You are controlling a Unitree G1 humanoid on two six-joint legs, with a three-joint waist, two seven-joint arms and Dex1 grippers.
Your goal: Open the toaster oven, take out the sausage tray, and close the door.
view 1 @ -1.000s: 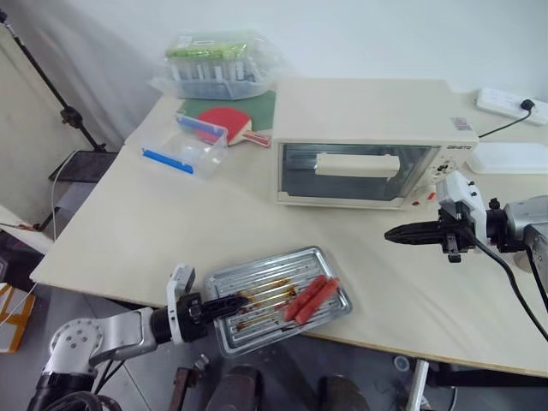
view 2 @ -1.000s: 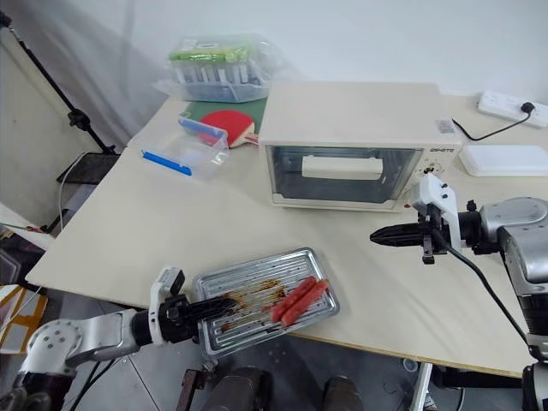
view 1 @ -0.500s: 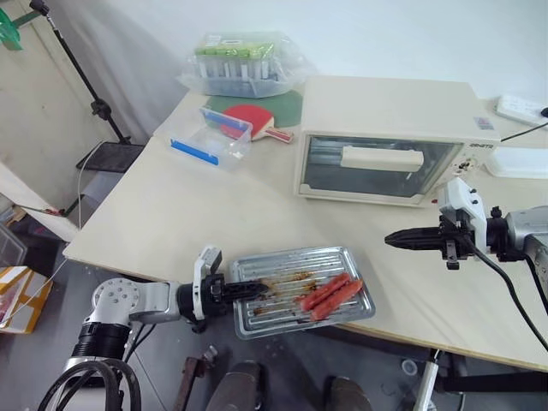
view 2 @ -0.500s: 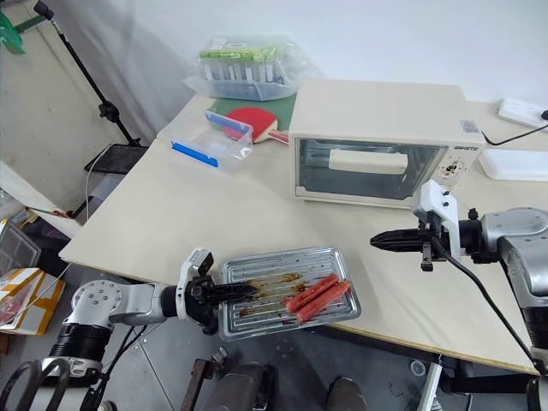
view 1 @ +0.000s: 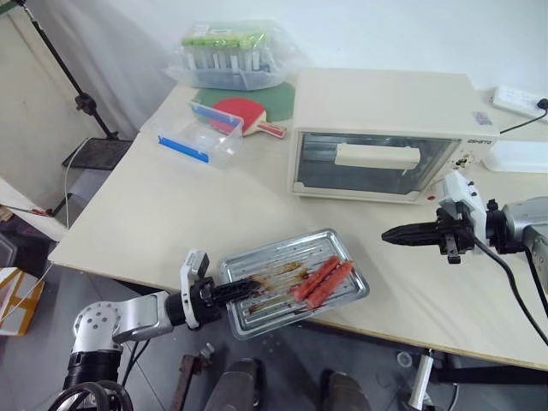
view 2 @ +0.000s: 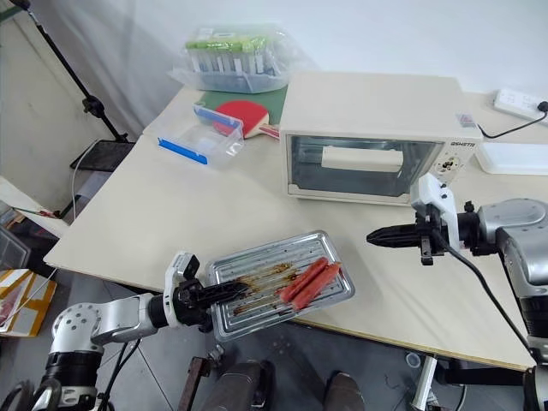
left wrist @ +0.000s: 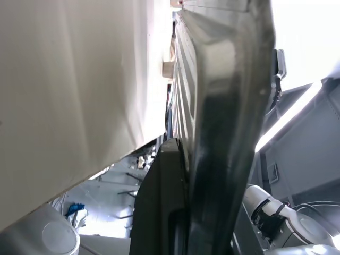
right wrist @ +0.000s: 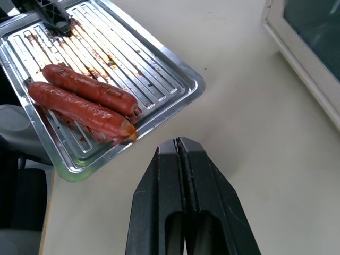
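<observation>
The sausage tray [view 1: 276,264], silver and grease-stained, sits at the table's front edge with its near side overhanging. Two red sausages [view 1: 324,279] lie in its right half. My left gripper [view 1: 246,289] comes in from below the table's edge and is shut on the tray's left rim [left wrist: 228,106]. The cream toaster oven [view 1: 385,103] stands behind, its glass door [view 1: 368,171] closed, bar handle [view 1: 377,156] across the front. To the tray's right my right gripper [view 1: 387,233] hovers over the table, shut and holding nothing, pointing left towards the tray [right wrist: 159,69].
A clear plastic box with a blue edge [view 1: 199,137], a red paddle [view 1: 240,114] and a wrapped pack of tubes [view 1: 227,56] sit at the back left. A power strip [view 1: 518,98] and a white flat box [view 1: 518,156] lie right of the oven. A stand [view 1: 81,103] rises left of the table.
The whole picture has shifted with the camera. The tray stays at the front edge in my left gripper, and my right gripper has kept its place.
</observation>
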